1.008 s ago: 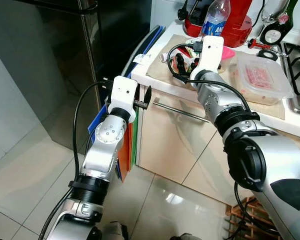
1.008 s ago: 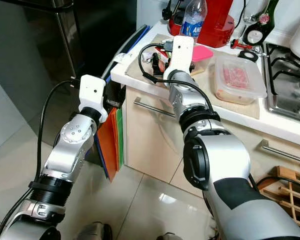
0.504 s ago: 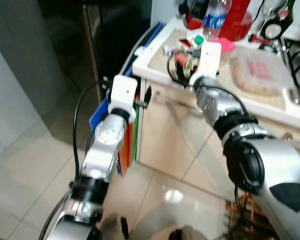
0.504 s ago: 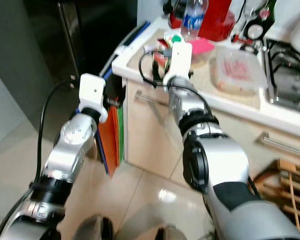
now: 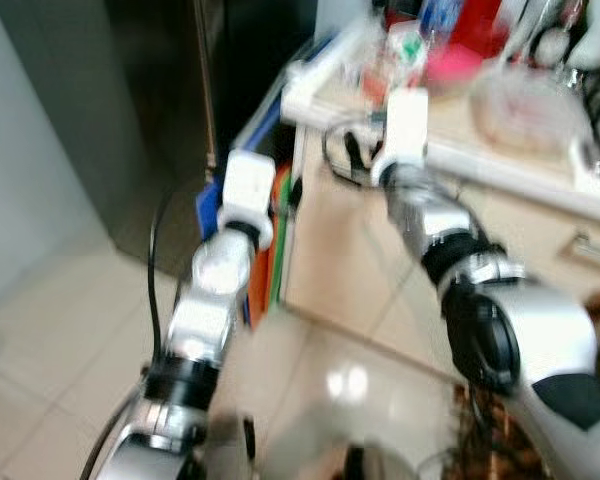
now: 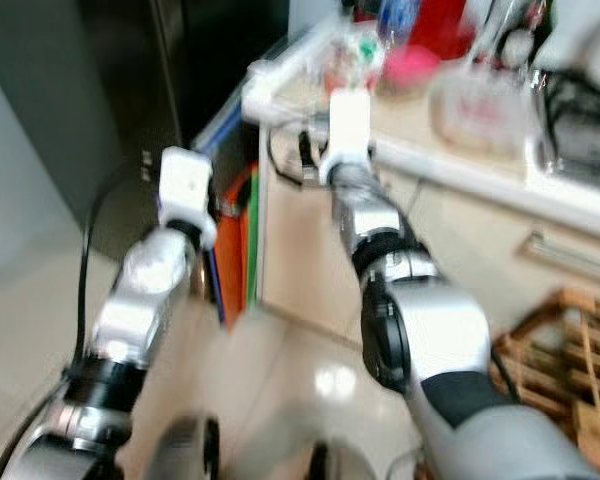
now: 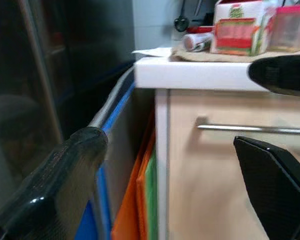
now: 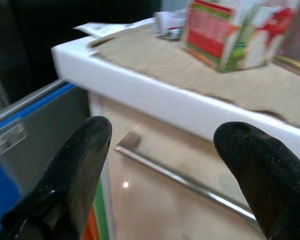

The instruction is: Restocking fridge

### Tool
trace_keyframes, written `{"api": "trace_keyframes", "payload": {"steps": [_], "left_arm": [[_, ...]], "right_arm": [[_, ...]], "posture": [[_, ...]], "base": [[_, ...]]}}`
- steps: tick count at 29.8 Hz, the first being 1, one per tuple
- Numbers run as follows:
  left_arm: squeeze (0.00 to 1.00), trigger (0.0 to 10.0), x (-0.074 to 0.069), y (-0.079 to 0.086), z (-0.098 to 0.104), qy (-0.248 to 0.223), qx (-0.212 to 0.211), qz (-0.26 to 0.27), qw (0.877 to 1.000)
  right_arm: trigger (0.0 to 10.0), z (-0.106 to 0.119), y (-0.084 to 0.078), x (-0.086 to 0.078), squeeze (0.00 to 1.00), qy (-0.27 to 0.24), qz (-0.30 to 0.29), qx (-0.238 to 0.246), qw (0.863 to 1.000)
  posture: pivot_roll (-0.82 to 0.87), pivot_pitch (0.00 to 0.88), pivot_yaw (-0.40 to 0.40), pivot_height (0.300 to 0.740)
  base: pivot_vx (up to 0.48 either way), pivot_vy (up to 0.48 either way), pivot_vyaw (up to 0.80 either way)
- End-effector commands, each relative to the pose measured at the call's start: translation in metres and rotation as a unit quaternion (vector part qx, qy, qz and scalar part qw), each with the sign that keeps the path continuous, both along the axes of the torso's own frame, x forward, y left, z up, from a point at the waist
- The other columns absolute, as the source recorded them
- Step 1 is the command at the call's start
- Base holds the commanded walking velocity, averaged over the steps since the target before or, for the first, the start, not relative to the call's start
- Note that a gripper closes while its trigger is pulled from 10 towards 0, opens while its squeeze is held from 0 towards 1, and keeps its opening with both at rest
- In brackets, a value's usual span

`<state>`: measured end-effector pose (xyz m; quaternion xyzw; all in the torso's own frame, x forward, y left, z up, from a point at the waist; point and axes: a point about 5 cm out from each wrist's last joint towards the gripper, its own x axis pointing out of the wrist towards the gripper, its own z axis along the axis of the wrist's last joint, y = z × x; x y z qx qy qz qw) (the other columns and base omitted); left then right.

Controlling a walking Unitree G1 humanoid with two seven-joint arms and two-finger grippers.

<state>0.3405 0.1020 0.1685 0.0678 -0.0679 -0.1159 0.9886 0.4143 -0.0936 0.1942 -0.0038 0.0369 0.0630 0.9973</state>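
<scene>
The red and green carton point(image 8: 224, 31) sits near the front of the counter point(image 8: 140, 82), looks light and squashy, best held by its 2 flat sides, while both the left gripper point(image 7: 170, 175) and right gripper point(image 8: 165, 165) are wide open, holding nothing.

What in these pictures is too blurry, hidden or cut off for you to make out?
- Countertop items, head views: motion blur smears them; only the red-and-green carton reads clearly, in the left wrist view.
- Carton label: too small and soft to read.
- Fridge: dark door, its inside hidden.
- Coloured boards beside the cabinet: seen edge-on, faces hidden.
- Drawer handle: its far end cut off by the right hand's finger.
</scene>
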Motion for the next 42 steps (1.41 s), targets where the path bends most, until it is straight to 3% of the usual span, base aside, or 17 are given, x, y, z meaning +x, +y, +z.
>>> {"api": "trace_keyframes", "payload": {"steps": [1,7,8,9,10,11,20,28,34,42], "left_arm": [[0.0,10.0,0.0,-0.007,0.005,-0.007,-0.009,-0.016,1.0],[0.0,10.0,-0.003,-0.011,0.01,-0.03,-0.013,-0.033,0.999],[0.0,10.0,-0.006,-0.014,0.014,-0.046,-0.021,-0.048,0.998],[0.0,10.0,-0.006,-0.014,0.014,-0.046,-0.021,-0.048,0.998],[0.0,10.0,-0.008,-0.016,0.017,-0.054,-0.022,-0.06,0.997],[0.0,10.0,-0.008,-0.017,0.017,-0.056,-0.022,-0.063,0.996],[0.0,10.0,-0.008,-0.024,0.018,-0.065,-0.004,-0.081,0.995],[0.0,10.0,-0.009,-0.024,0.02,-0.073,-0.015,-0.081,0.994],[0.0,10.0,-0.008,-0.022,0.02,-0.072,-0.013,-0.072,0.995],[0.0,10.0,-0.01,-0.025,0.021,-0.074,-0.013,-0.075,0.994]], "right_arm": [[10.0,0.006,-0.007,0.001,0.0,-0.018,-0.009,-0.002,1.0],[10.0,0.006,-0.004,0.0,0.0,-0.047,-0.005,-0.009,0.999],[10.0,0.017,-0.002,-0.002,0.0,-0.104,-0.007,-0.009,0.995],[10.0,0.017,-0.002,-0.002,0.0,-0.104,-0.007,-0.009,0.995],[10.0,0.028,0.001,-0.003,0.0,-0.15,-0.006,-0.007,0.989],[10.0,0.033,0.002,-0.004,0.0,-0.165,-0.004,-0.001,0.986],[10.0,0.053,0.002,-0.002,0.0,-0.198,-0.009,0.02,0.98],[10.0,0.053,0.003,-0.002,0.0,-0.202,-0.006,0.017,0.979],[10.0,0.054,0.006,-0.003,0.0,-0.204,0.005,0.023,0.979],[10.0,0.074,0.008,0.001,0.0,-0.207,0.023,0.041,0.977]], "posture": [[0.08,0.052,-0.066,0.685],[0.08,0.045,-0.066,0.685],[0.08,0.043,-0.065,0.685],[0.08,0.043,-0.065,0.685],[0.08,0.04,-0.063,0.685],[0.07,0.036,-0.062,0.685],[0.07,0.025,-0.06,0.685],[0.07,0.028,-0.06,0.685],[0.07,0.037,-0.059,0.685],[0.06,0.067,-0.077,0.685]], "base": [[0.465,0.0,0.0],[0.463,0.0,0.0],[0.461,0.0,0.0],[0.461,0.0,0.0],[0.465,0.0,0.0],[0.461,0.0,0.0],[0.468,0.0,0.0],[0.48,0.0,0.0],[0.0,0.0,0.0],[0.0,0.0,0.0]]}}
